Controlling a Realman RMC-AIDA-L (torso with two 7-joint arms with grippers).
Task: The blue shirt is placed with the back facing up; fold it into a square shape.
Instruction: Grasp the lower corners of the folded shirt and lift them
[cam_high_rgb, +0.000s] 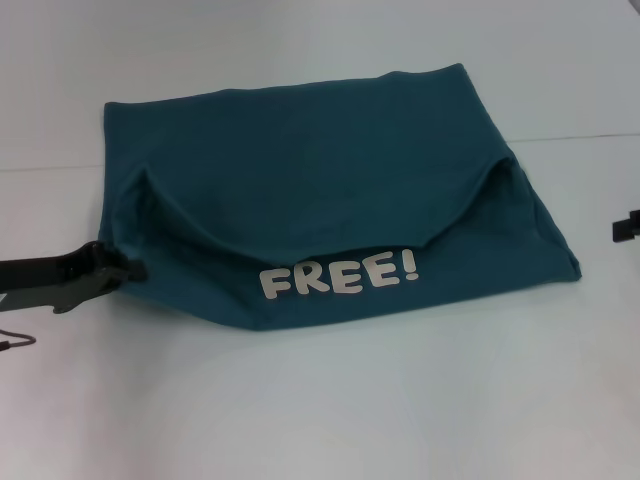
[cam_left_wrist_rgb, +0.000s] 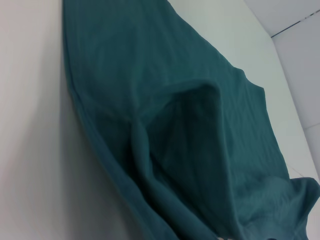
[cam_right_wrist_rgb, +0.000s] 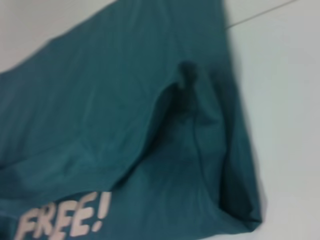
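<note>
The blue shirt (cam_high_rgb: 330, 190) lies mid-bench (cam_high_rgb: 320, 410), partly folded, its "FREE!" lettering (cam_high_rgb: 338, 275) showing. The left gripper (cam_high_rgb: 135, 268) touches its left corner; whether its fingers grip cloth I cannot tell. Only an edge of the right gripper (cam_high_rgb: 626, 226) shows, well apart. Smooth the sagging pocket before the next fold.

A plain white table (cam_high_rgb: 320, 420) fills the scene under soft, even light, with a thin dark seam (cam_high_rgb: 575, 137) crossing its far side.
</note>
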